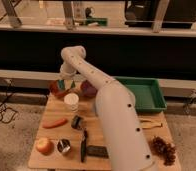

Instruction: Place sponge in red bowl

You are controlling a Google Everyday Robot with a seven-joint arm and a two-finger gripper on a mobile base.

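i read this as the release step. the gripper (pixel 65 81) hangs at the far left of the wooden worktop (pixel 118 165), right over the near-right rim of the small glossy red bowl (pixel 56 90). the small green and pale yellow sponge block (pixel 67 86) shows at its tip, over the bowl. i cannot tell whether the gripper grips it or has let go. next i'd want a release over the bowl's middle, then a straight lift, avoiding the purple bowl (pixel 89 90) beside it.
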